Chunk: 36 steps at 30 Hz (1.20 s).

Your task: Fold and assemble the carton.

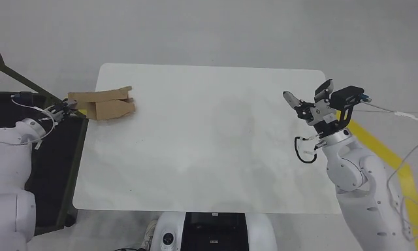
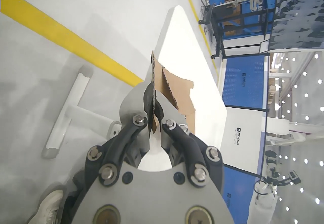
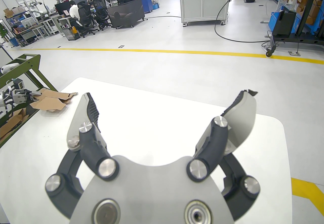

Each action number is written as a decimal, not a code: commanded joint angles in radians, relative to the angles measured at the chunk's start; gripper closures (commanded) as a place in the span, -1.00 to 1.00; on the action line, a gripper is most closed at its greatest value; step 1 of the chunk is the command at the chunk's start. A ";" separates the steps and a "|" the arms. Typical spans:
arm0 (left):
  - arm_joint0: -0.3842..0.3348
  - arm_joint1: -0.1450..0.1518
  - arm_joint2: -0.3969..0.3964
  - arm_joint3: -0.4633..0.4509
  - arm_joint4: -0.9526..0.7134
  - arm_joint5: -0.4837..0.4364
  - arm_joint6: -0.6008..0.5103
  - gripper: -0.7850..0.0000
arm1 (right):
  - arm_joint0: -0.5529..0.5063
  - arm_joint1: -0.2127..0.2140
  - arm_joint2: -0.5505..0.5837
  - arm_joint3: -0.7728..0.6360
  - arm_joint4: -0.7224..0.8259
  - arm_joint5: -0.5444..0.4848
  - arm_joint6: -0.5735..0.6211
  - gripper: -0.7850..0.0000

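One carton (image 1: 108, 107), pinched by left gripper (image 2: 154, 104), overhangs table (image 1: 215, 159) beside green cart (image 3: 34, 62); right gripper (image 3: 167, 97) spread.

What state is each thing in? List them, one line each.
carton: unassembled, nearly flat, at the far left corner of the table, one edge clamped.
left gripper: shut on the carton's edge.
right gripper: open, empty, above the table's right edge.
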 commanded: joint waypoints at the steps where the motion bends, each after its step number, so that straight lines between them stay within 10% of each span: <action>1: -0.008 0.003 -0.013 -0.014 -0.035 -0.008 -0.039 1.00 | 0.000 0.000 0.000 0.000 0.000 0.000 0.000 -1.00; 16: 0.051 -0.010 -0.035 -0.333 -0.272 -0.008 -0.288 1.00 | 0.000 0.000 0.000 0.000 0.000 0.000 0.000 -1.00; 36: 0.231 -0.061 0.076 -0.936 -0.540 0.150 -0.231 1.00 | 0.000 0.000 0.000 0.000 0.000 0.000 0.000 -1.00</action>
